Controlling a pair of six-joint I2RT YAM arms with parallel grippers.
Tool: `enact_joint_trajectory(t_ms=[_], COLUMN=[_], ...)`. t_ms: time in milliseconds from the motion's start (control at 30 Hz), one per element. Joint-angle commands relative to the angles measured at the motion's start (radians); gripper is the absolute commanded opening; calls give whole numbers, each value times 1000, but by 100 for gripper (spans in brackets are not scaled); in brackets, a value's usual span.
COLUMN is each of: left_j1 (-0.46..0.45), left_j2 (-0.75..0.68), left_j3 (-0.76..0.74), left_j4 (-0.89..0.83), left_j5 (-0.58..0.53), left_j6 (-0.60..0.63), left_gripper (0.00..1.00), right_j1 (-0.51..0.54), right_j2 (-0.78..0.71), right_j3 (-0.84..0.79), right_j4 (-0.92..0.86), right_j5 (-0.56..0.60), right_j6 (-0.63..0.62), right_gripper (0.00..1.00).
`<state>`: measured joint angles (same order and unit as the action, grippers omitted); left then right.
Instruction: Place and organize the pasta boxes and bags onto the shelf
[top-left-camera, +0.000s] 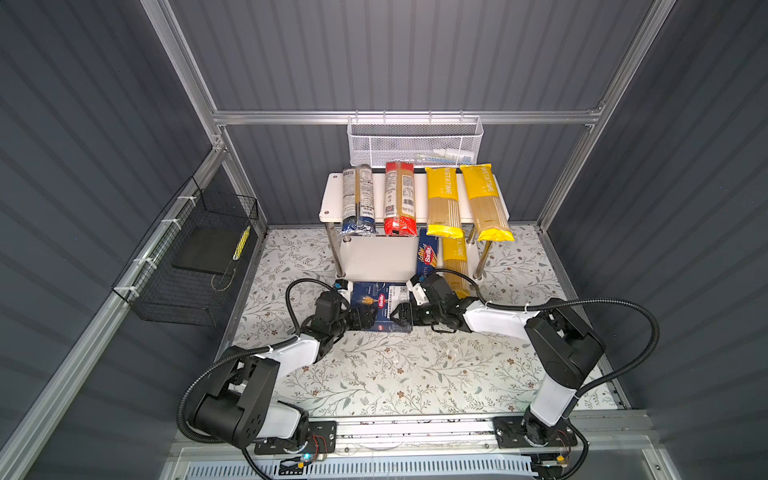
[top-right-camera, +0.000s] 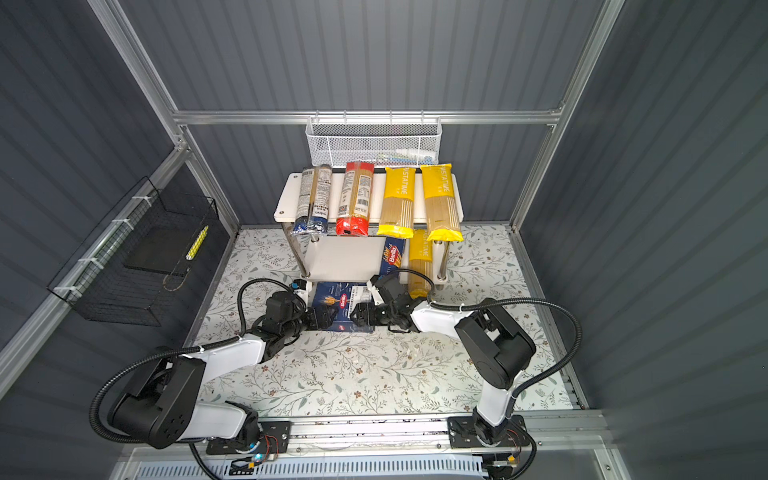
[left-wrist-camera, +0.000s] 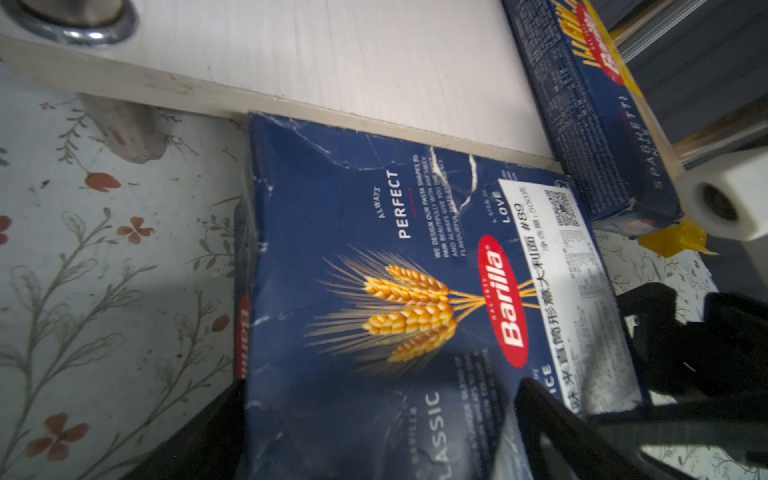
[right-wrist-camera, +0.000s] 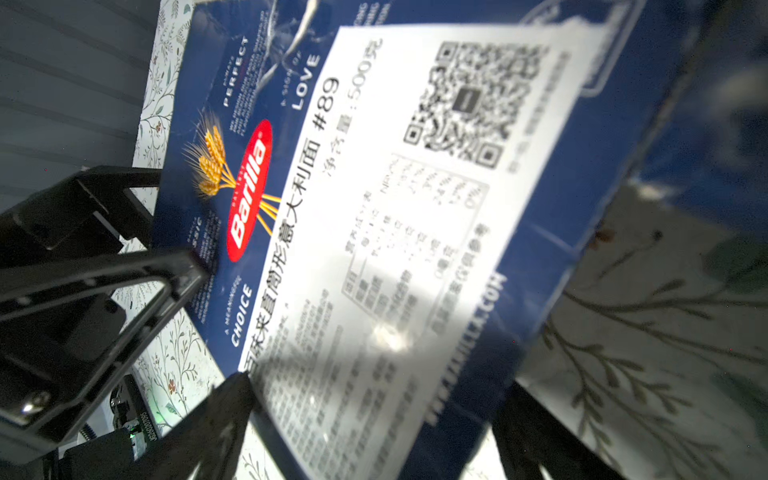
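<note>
Two claws meet over the wide blue box (top-left-camera: 380, 305), lying flat on the floral desk (top-left-camera: 395, 374) between grey ribbed walls (top-left-camera: 83, 124), its long side running along the shelf's (top-left-camera: 374, 257) lower front edge. Left claw (top-left-camera: 365, 318) is open over its end; right claw (top-left-camera: 400, 314) straddles it, spread wide.

shelf (top-left-camera: 332, 210) at rear centre of table (top-left-camera: 374, 374) | upper board: four bags (top-left-camera: 399, 197) side by side, ends overhanging front | lower board, right: slim box (top-left-camera: 428, 253), bag (top-left-camera: 455, 264) to its right | wide box (top-left-camera: 380, 301) flat before shelf, touching lower board, between left gripper (top-left-camera: 365, 318) and right gripper (top-left-camera: 401, 316)
</note>
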<state>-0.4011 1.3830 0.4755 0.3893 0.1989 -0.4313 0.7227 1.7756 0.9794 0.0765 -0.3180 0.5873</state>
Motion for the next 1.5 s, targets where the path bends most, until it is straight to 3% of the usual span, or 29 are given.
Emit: enact_joint_trajectory(t_ms=[0,367,767,1467], left_j1=[-50,-85,-90,-94], left_j2=[-49,-101,-200,-204], left_j3=[12,38,134,206], left_j4=[57,41,-90,-108], left_j5=[199,237,221,226], left_j6=[-38,-77,-45,-7], left_gripper=[99,99,99,99], right_j1=[59,70,79,92], right_j2=[10,-44,-92,-95], right_j3=[86,142,195,321], right_j4=[56,63,36,11], right_j5=[-83,-91,-86,-65], right_j6=[-14,-8,-24,-79], right_gripper=[90,89,88,88])
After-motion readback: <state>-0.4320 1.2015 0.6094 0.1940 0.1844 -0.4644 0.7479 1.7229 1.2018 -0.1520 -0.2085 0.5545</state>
